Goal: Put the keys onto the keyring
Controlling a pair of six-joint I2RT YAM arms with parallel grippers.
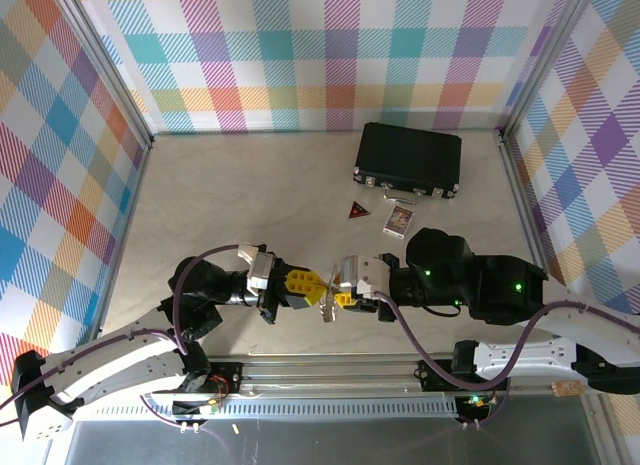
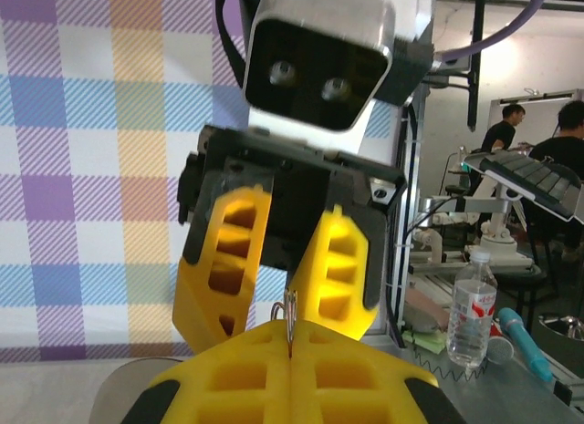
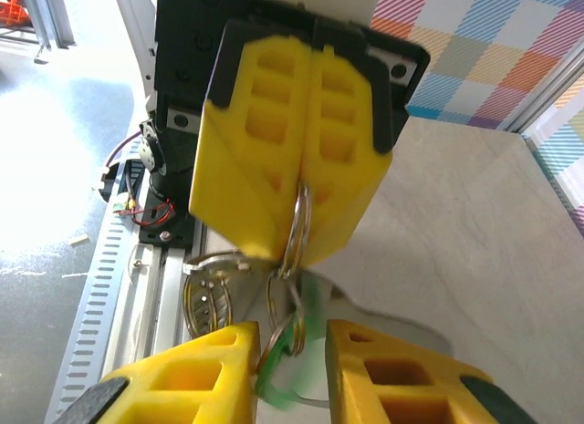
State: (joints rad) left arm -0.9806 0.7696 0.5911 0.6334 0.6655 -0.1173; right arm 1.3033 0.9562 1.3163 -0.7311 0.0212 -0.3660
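Blurrily, the green key hangs between the right hand's fingers.

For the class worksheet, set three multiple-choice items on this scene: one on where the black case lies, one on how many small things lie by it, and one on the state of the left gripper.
1. Where does the black case lie?
A. at the far side of the table
B. between the arm bases
C. in a gripper

2. How many small things lie just in front of the case?
A. none
B. two
C. five

3. The left gripper is:
A. wide open
B. shut on the keyring
C. lying flat on the table

Answers:
1 A, the top view shows it far from the arms.
2 B, a dark red triangle and a patterned card.
3 B, its jaws are closed with the thin metal ring pinched between them.
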